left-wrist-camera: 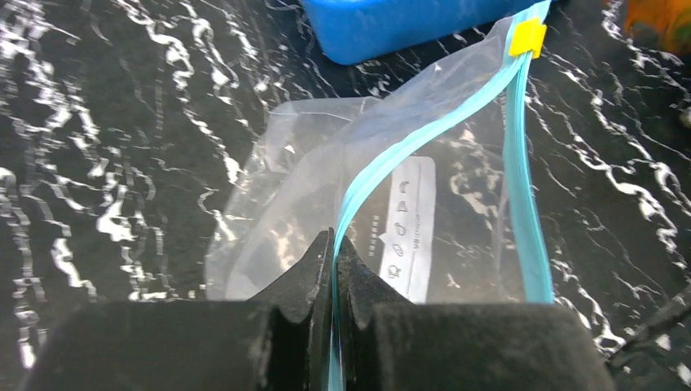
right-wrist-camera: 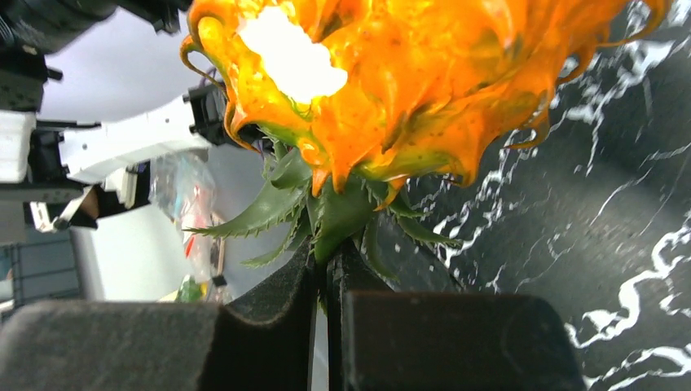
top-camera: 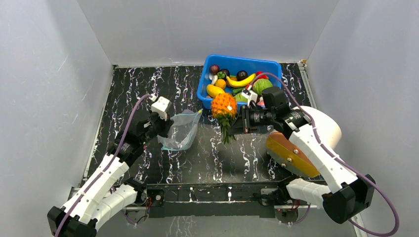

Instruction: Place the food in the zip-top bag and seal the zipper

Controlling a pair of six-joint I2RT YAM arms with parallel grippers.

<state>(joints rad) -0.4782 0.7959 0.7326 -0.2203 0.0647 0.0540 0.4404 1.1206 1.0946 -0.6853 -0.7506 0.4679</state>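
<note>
**Food.** Pineapple (top-camera: 224, 105) is pinched by its green leaf crown in the right pincer (right-wrist-camera: 326, 262), which is pressed together on the leaves. The fruit body sits just beyond the fingertips. It appears clear of the bench (top-camera: 148, 89), though contact cannot be ruled out. The remaining food is in the blue bin (top-camera: 237, 63), just past the right pincer on its far side.

**Bag.** The bag (left-wrist-camera: 326, 179) lies directly ahead of the left pincer (left-wrist-camera: 334, 244), partly resting on the bench. The left pincer is pressed together on one lip of the zipper (left-wrist-camera: 424, 138), holding that lip raised. The other lip hangs above the bench to the pincer's right. The two lips meet at the yellow slider (left-wrist-camera: 527, 37), at the end farthest from the pincer and near the bin. The mouth is open but narrow, and the bag looks empty.

**Step in hand (judged).** Carry the pineapple to the mouth and insert it.
- Lead with the fruit body, since the crown is the handle.
- Raise the pinched lip first. The body looks wide against the present gap.
- Aim between the lips, near the left pincer and away from the slider end.
- Release only once the body is well inside.
- The film is slippery, so expect the bag to slide if pushed.

**Pose.**
- Left arm: stretched low from its base, with the wrist turned towards the right arm.
- Right arm: elbow high, forearm folded, pincer roughly level and pointing towards the left pincer. The two pincers are near each other, with the bag between them.
</note>
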